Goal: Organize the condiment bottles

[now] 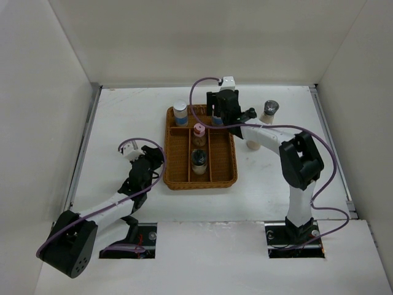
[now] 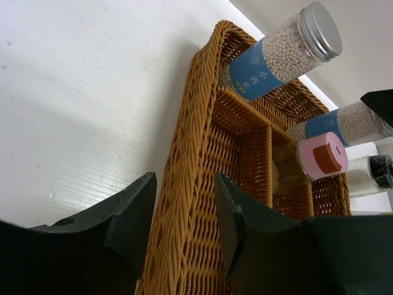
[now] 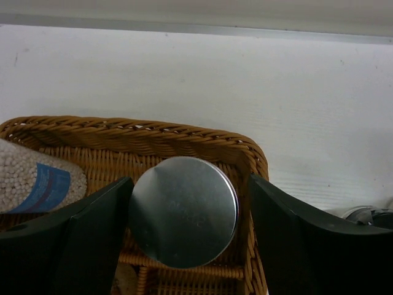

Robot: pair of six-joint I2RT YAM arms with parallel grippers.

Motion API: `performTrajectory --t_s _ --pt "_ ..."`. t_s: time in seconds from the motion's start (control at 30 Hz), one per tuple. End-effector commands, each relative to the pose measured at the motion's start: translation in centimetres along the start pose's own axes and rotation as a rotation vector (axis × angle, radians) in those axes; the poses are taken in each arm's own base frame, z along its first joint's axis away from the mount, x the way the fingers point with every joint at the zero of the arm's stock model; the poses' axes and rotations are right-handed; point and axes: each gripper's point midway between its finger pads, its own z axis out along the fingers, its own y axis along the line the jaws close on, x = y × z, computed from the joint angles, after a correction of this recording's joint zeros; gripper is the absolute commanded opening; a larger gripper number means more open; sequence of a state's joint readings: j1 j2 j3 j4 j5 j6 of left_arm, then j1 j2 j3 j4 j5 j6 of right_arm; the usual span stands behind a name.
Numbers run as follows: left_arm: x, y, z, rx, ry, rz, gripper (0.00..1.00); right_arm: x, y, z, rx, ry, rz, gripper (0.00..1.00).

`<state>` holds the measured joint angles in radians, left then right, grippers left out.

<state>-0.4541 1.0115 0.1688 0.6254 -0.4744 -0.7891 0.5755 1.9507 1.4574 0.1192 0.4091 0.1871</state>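
The brown wicker tray (image 1: 228, 161) sits mid-table. A blue-labelled bottle with a silver cap (image 1: 180, 112) stands in its back left compartment. A pink-capped bottle (image 1: 199, 131) and a black-capped bottle (image 1: 198, 161) stand in the middle column. My right gripper (image 1: 222, 115) hovers over the back right compartment. In the right wrist view it (image 3: 190, 182) is open around a silver cap (image 3: 183, 211); the left finger is touching or almost touching the cap and the right finger is apart from it. My left gripper (image 2: 184, 184) is open and is just left of the tray.
A shaker with a dark metallic top (image 1: 269, 109) stands on the table right of the tray. A pale bottle (image 1: 253, 144) stands beside the right arm, partly hidden by it. White walls enclose the table on three sides.
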Motion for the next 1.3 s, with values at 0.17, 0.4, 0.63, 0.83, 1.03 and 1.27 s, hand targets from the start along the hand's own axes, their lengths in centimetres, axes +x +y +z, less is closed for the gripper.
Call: performTrajectory --t_s 0.17,0.4,0.63,0.83,1.03,1.27 --pt "-1.4 -1.2 0.1 0.046 -0.047 -0.047 0.44 -6.7 0.2 -3.4 -0.043 -0.162 0.076 0.9" --pt "-1.5 -1.0 0.1 0.04 -0.052 -0.051 0.45 -9.2 -0.8 -7.5 -0.081 -0.214 0.119 0.95" --pt "-1.2 -0.8 0.2 0.033 -0.046 -0.049 0.46 -7.4 -7.5 -9.2 -0.012 -0.198 0.221 0.95" --pt "-1.2 -0.9 0.2 0.035 -0.046 -0.048 0.46 -3.3 -12.6 -7.9 0.136 -0.087 0.193 0.96" --pt "-1.3 -1.0 0.2 0.037 -0.046 -0.047 0.46 -0.4 -13.6 -5.2 0.176 0.005 0.156 0.96" --pt "-1.3 -0.9 0.2 0.039 -0.045 -0.057 0.46 0.3 -13.6 -3.2 0.17 0.031 0.152 0.92"
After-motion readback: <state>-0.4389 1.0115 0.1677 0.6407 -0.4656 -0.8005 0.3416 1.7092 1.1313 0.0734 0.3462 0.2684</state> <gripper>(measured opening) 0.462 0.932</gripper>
